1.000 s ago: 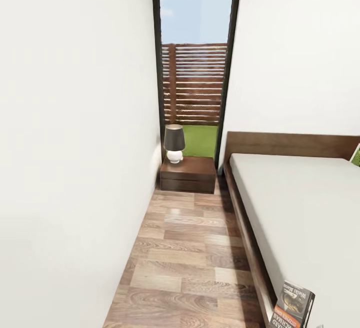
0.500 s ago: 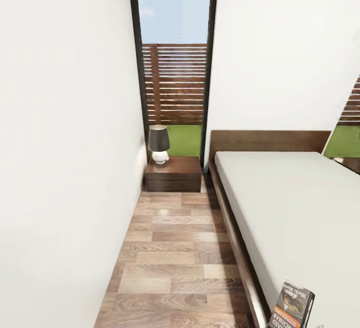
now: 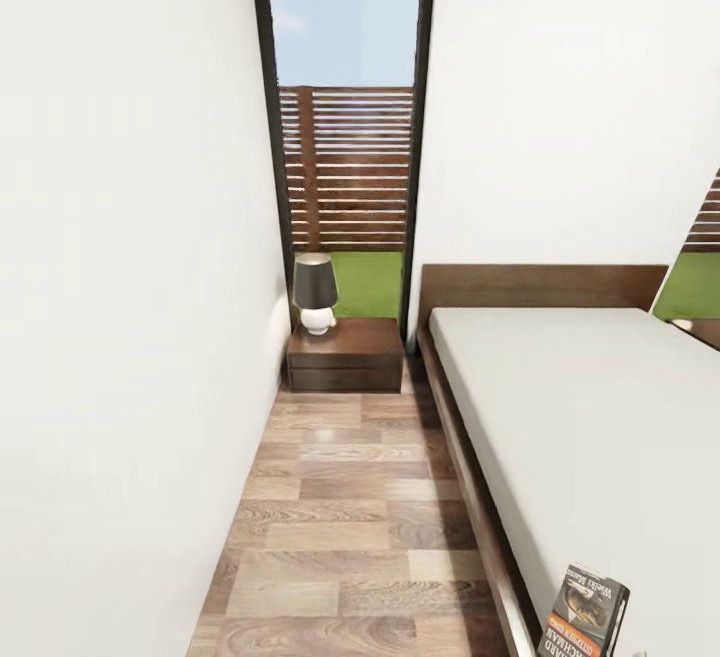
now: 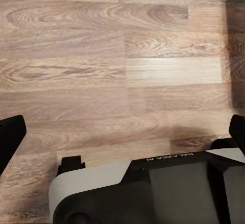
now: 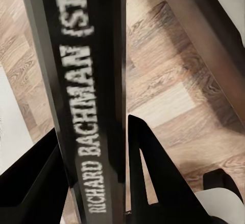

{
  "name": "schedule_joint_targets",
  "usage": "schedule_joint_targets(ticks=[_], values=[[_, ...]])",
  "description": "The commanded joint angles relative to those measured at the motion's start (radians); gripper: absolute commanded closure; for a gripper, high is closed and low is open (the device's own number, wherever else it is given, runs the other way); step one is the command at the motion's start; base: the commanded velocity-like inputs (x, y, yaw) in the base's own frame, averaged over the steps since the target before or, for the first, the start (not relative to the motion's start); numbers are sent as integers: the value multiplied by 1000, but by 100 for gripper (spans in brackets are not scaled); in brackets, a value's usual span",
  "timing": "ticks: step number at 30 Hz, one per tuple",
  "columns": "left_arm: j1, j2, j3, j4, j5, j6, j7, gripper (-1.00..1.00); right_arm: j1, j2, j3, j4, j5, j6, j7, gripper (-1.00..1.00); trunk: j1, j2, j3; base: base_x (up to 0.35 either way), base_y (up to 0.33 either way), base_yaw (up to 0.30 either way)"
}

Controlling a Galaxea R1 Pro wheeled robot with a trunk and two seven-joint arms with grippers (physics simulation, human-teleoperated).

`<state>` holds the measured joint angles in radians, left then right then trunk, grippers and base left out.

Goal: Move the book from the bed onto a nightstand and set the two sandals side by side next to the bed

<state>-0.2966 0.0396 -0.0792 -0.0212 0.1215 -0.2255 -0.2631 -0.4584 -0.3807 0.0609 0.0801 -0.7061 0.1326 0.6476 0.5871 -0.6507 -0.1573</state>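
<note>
While the book (image 5: pixel 84 96) is seen edge-on in the right wrist view, its spine is clamped between the two dark fingers (image 5: pixel 153 183) of the right gripper (image 5: pixel 97 183), one finger on each cover. Its long axis runs out along the fingers and away from the wrist, and the lettering on the spine reads along that same line. In the head view the book (image 3: pixel 590 612) shows at the lower right, above the near edge of the bed (image 3: pixel 600 417), with the cover turned up toward the camera and the orange band at the near end.

The nightstand (image 3: pixel 346 352) stands well ahead, at the far end of the strip of floor (image 3: pixel 340 527), between the wall and the bed's head end. A lamp (image 3: pixel 315 294) sits on its left part; the right part of its top is bare. The relation that matters is judged to be this: the nightstand lies forward and to the left of the held book, so the carrying right arm is on the side farther from it.

The left gripper (image 4: pixel 125 132) hangs over bare floor with its fingers spread wide and nothing between them. The sandals cannot be made out.
</note>
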Motion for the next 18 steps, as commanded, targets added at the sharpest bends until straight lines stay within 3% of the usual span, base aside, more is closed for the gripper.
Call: schedule_joint_targets(ticks=[1,18], values=[[-1,0,-8,1,10,-3,-4,-100,-2,0,5,3,-12,5,6,100,1,-1,-2,327,0,0],[-1,0,-8,1,10,-3,-4,-100,-2,0,5,3,-12,5,6,100,1,-1,-2,328,0,0]])
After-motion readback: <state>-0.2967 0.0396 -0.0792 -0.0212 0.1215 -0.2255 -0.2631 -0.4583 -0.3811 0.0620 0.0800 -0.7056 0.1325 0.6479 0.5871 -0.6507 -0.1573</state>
